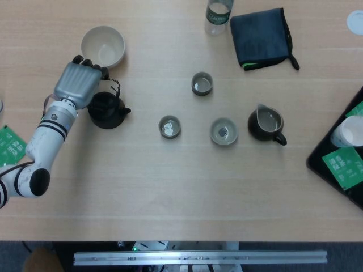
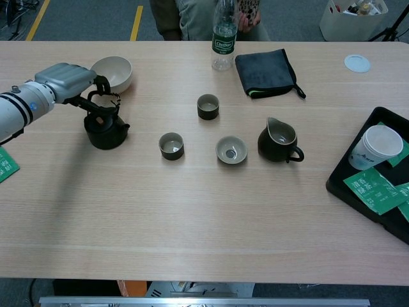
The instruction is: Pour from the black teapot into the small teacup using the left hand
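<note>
1. Standing near the tabletop's (image 2: pixel 192 217) left side, the black teapot (image 2: pixel 105 131) rests upright on the wood, with a cream bowl (image 2: pixel 113 71) just behind it.
2. A broad bare stretch of tabletop lies between the teapot and the near edge; to its right sit three small cups in a loose cluster, the nearest being the small teacup (image 2: pixel 171 146).
3. A dark pitcher (image 2: pixel 278 141) stands right of the cups, a black tray (image 2: pixel 348 176) at the right edge.
4. The left hand (image 2: pixel 75 82) hovers over the teapot, its fingers (image 2: pixel 102 86) curled down around the handle.
5. Whether the fingers truly clamp the handle is hard to make out.
6. The right hand shows in neither view.
</note>
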